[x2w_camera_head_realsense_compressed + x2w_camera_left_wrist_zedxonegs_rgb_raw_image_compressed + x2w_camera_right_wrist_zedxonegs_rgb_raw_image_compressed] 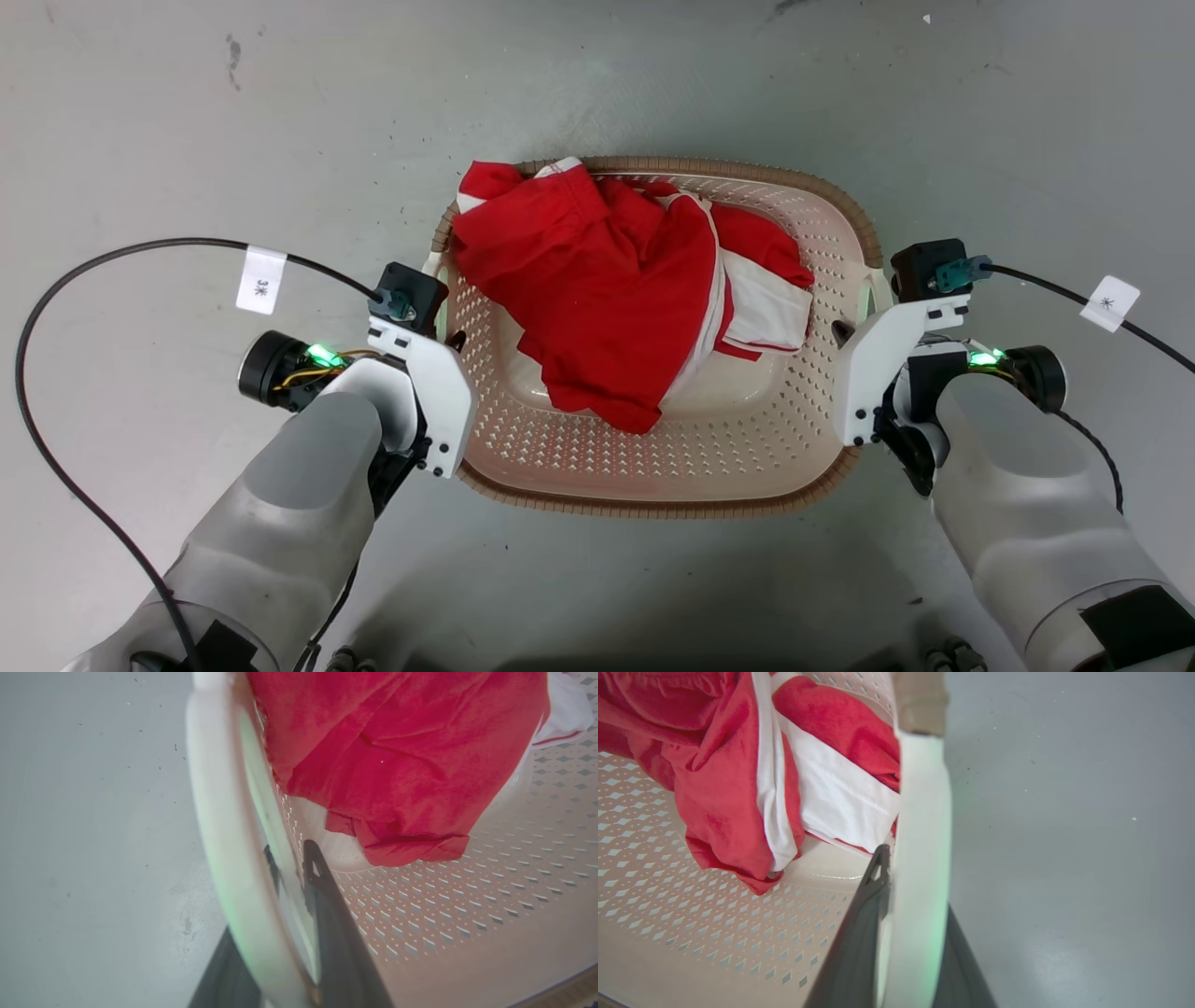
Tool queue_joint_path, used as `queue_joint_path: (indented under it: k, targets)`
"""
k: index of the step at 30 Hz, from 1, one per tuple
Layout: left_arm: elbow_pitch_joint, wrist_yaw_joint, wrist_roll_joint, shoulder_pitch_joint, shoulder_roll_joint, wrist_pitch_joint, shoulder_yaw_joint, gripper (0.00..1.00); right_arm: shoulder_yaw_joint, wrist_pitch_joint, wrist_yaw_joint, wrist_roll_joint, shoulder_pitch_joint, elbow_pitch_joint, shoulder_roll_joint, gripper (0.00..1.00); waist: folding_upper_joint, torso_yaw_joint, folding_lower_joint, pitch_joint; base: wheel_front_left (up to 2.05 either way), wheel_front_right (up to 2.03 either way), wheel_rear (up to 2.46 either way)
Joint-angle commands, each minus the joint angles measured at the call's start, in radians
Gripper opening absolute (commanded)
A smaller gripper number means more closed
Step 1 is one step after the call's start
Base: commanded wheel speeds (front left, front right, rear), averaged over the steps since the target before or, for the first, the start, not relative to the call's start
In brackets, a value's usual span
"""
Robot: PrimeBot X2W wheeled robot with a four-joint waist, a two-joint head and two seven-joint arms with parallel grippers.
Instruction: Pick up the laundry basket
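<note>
The laundry basket [607,453] sits on the grey floor [187,112] between both arms, with red-and-white clothing [607,289] heaped toward its far side. An uneven lift could tilt it, or a smooth handle might slip out. Both forearms reach forward and down. The left tool [290,858] pinches the left handle [219,812] and the right tool [915,858] pinches the right handle [922,812], each with one finger inside the wall.
</note>
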Motion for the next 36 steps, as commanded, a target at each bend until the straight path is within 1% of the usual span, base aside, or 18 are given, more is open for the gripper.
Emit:
queue_joint_path:
  k: [1,7,11,15,16,21,26,31,36]
  targets:
    - [-0.006,-0.002,-0.014,-0.01,0.013,-0.004,-0.021,0.0,0.009,-0.002,0.001,0.002,-0.019,0.003,0.0,0.0,0.0,0.0,-0.0001,-0.007,0.0,0.0,0.0]
    - [-0.03,-0.002,-0.098,0.004,0.024,0.006,-0.096,0.0,0.03,0.038,0.001,0.005,0.006,0.016,-0.001,0.0,0.0,-0.001,-0.0001,-0.07,0.0,0.0,0.0]
    - [-0.062,-0.003,-0.172,0.023,0.037,0.056,-0.152,0.0,0.045,0.104,0.001,0.0,0.023,0.022,0.001,0.0,0.0,-0.002,-0.0001,-0.153,0.0,0.0,0.0]
    - [-0.107,-0.003,-0.262,0.045,0.068,0.127,-0.207,0.0,0.061,0.185,0.001,-0.011,0.036,0.026,0.001,0.0,0.0,-0.008,-0.0001,-0.251,0.0,0.0,0.0]
    - [-0.107,-0.003,-0.262,0.045,0.068,0.127,-0.207,0.0,0.061,0.185,0.001,-0.011,0.036,0.026,0.001,0.0,0.0,-0.008,-0.0001,-0.251,0.0,0.0,0.0]
    - [-0.167,-0.003,-0.365,0.073,0.123,0.218,-0.277,0.0,0.089,0.298,0.001,0.002,0.056,0.028,-0.003,0.0,0.0,-0.016,-0.0001,-0.388,0.0,0.0,0.0]
    - [-0.236,-0.003,-0.473,0.086,0.178,0.326,-0.332,0.0,0.12,0.385,0.0,0.033,0.066,0.025,-0.004,0.0,0.0,-0.021,-0.0001,-0.512,0.0,0.0,0.0]
    - [-0.302,-0.003,-0.557,0.079,0.232,0.435,-0.376,0.0,0.175,0.506,0.0,0.072,0.089,-0.004,-0.005,0.0,0.0,-0.023,-0.0001,-0.621,0.0,0.0,0.0]
    - [-0.355,-0.003,-0.626,0.081,0.267,0.526,-0.401,0.0,0.225,0.624,0.001,0.127,0.11,-0.044,-0.006,0.0,0.0,-0.029,-0.0001,-0.712,0.0,0.0,0.0]
